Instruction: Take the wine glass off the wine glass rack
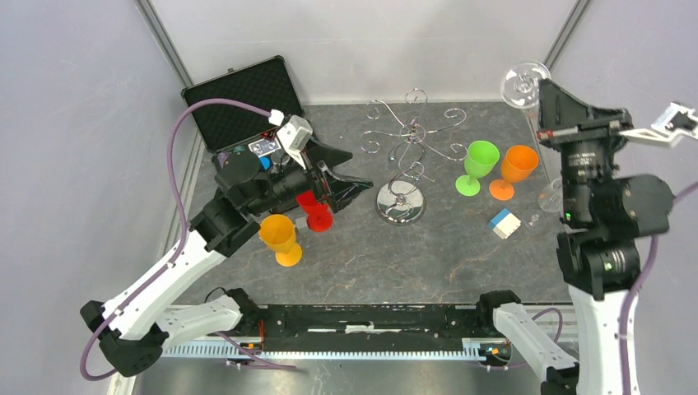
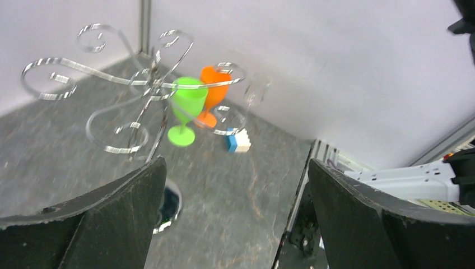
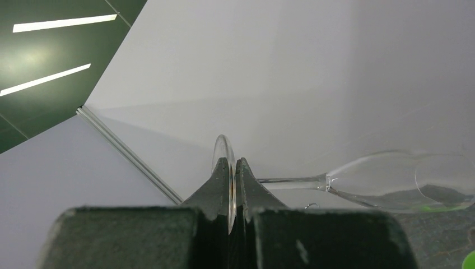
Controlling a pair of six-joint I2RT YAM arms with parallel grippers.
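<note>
The chrome wine glass rack [image 1: 401, 202] stands mid-table, and I see no glass on its curled arms [image 1: 411, 130]. It also shows in the left wrist view [image 2: 134, 84]. My right gripper [image 1: 540, 92] is raised at the far right, clear of the rack. It is shut on the flat foot of a clear wine glass [image 1: 523, 84], whose bowl hangs lower down [image 1: 550, 197]. In the right wrist view the gripper [image 3: 233, 166] pinches the foot edge-on, and the stem and bowl of the wine glass [image 3: 392, 182] stretch out to the right. My left gripper [image 1: 355, 170] is open and empty, just left of the rack; it shows the same way in the left wrist view [image 2: 235, 168].
A green goblet [image 1: 479, 164] and an orange goblet [image 1: 515, 169] stand right of the rack, with a blue-and-white block [image 1: 504, 223] nearer. A red goblet [image 1: 314, 211] and another orange goblet [image 1: 281, 239] sit under my left arm. An open black case [image 1: 239, 103] lies at the back left.
</note>
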